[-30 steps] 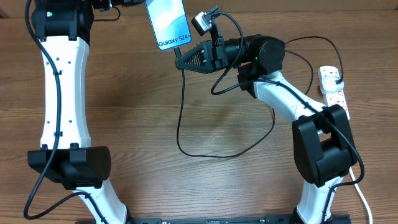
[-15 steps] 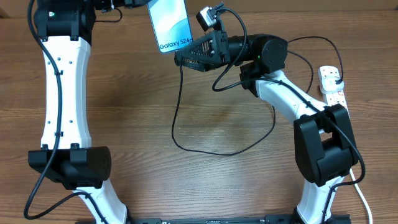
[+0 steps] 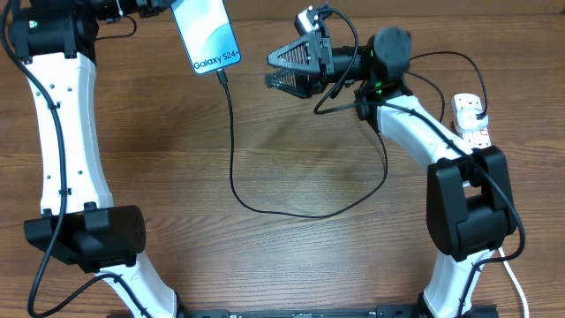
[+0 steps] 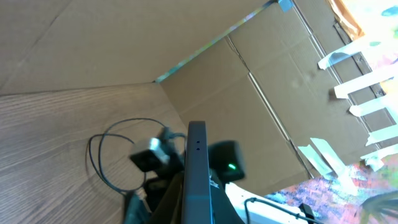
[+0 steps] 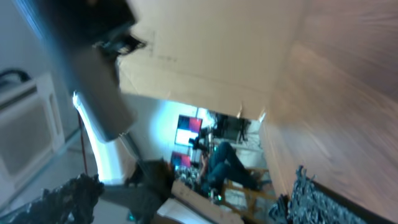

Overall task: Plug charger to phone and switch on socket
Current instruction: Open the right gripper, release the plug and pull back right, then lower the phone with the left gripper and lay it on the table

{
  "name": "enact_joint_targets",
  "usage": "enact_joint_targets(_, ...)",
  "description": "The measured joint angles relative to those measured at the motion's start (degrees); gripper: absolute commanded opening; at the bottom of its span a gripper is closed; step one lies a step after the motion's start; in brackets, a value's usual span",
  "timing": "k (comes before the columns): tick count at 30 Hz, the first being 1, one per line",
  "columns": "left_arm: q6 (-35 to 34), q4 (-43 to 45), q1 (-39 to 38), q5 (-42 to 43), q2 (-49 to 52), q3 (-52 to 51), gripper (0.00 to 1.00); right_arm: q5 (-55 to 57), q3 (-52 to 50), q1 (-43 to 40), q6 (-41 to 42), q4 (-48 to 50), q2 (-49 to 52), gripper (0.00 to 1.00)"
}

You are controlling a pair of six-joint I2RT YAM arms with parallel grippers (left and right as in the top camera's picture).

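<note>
The phone (image 3: 206,35), its light blue screen lit, hangs above the table's far left, and my left gripper (image 3: 169,7) is shut on its top end at the frame edge. In the left wrist view the phone (image 4: 197,165) shows edge-on between the fingers (image 4: 168,205). The charger's thin black cable (image 3: 232,150) has its connector tip (image 3: 221,76) at the phone's lower edge, apparently plugged in, and loops across the table toward the socket (image 3: 475,125). My right gripper (image 3: 269,71) is open and empty, to the right of the phone and apart from it.
The white socket strip lies at the right edge with a white cord (image 3: 514,278) running toward the front. Cardboard walls (image 4: 261,106) stand behind the table. The right wrist view is blurred, with both fingers (image 5: 314,199) spread and nothing between them.
My right gripper has opened, let go of the connector and drawn back to the right. The left arm has swung the phone to the left, and the cable went with it.
</note>
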Motion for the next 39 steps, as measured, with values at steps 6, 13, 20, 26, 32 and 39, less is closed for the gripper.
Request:
enact_joint_targets(6, 0.3, -0.3, 0.0, 0.2, 0.0, 0.0, 0.04, 3.0, 0.2, -0.5, -20.6, -38.5, 0.1, 1.0)
enact_joint_targets(13, 0.8, -1.1, 0.0, 0.4, 0.0, 0.0, 0.04, 18.1, 0.1, -0.3, -43.8, -70.6, 0.2, 1.0)
enact_joint_targets(20, 4.3, -7.3, -0.2, -0.7, 0.0, 0.0, 0.04, 34.9, 0.1, -2.4, -52.9, -83.6, 0.2, 1.0)
enact_joint_targets(26, 12.1, -19.4, -2.6, -7.1, 0.0, 0.0, 0.04, 41.4, 0.1, -7.6, -56.8, -87.9, 0.2, 1.0)
enact_joint_targets(32, 17.1, -22.6, -7.1, -11.5, 1.4, 0.0, 0.04, 40.6, 0.1, -11.6, -60.1, -89.5, 0.2, 1.0)
enact_joint_targets(39, 18.6, -22.6, -11.0, -12.7, 10.4, 0.0, 0.04, 31.5, 0.1, -14.2, -64.3, -89.4, 0.2, 1.0)
